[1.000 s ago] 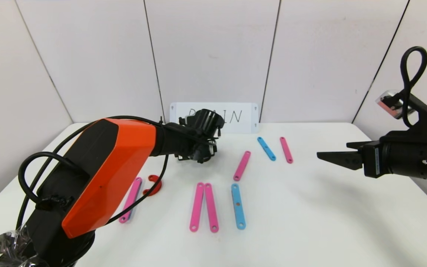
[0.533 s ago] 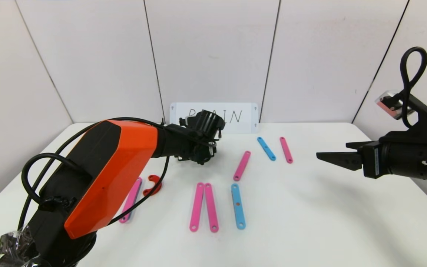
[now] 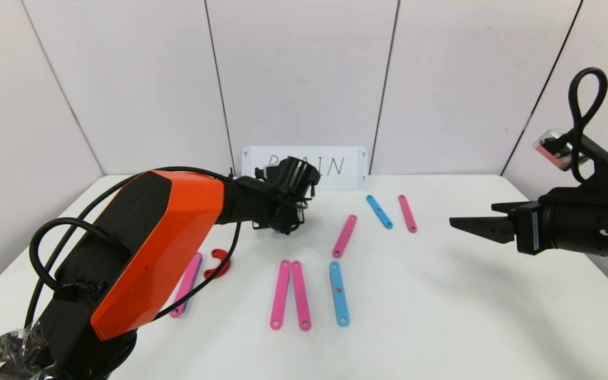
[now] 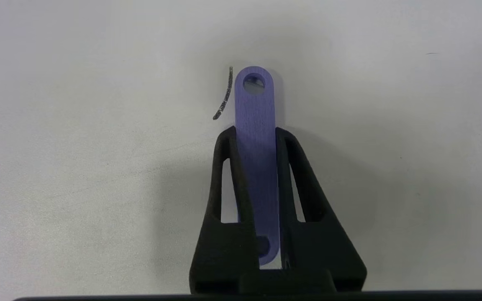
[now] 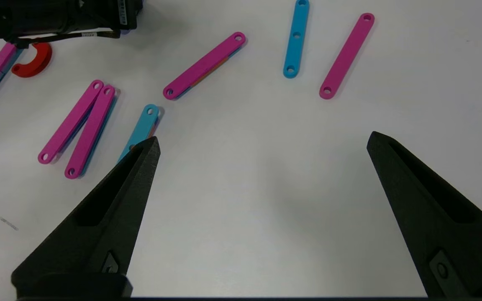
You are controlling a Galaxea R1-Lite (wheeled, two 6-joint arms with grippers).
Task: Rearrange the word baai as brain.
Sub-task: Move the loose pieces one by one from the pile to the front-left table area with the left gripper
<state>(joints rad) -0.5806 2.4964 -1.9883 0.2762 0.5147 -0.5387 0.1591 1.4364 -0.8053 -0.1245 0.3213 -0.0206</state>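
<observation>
The letters lie as loose flat strips on the white table point(image 3: 441, 316). My left gripper point(image 4: 255, 133) is shut on a lilac strip point(image 4: 254, 108), whose holed end sticks out past the fingertips just over the tabletop. In the head view that gripper point(image 3: 282, 226) points down in front of the card, and the wrist hides the strip. At the left lie a pink strip point(image 3: 187, 284) and a red curve point(image 3: 218, 264). Two pink strips point(image 3: 281, 293) and a blue strip point(image 3: 339, 293) lie in the middle. My right gripper point(image 3: 459, 222) hovers open and empty at the right.
A white card point(image 3: 349, 166) with black handwriting stands at the back wall. Farther back lie a slanted pink strip point(image 3: 344, 235), a blue strip point(image 3: 379, 211) and a pink strip point(image 3: 407, 212). A short black mark point(image 4: 224, 100) is on the table beside the lilac strip.
My left gripper has shut on the lilac strip, and its wrist shifted slightly toward the card. The right arm has barely moved.
</observation>
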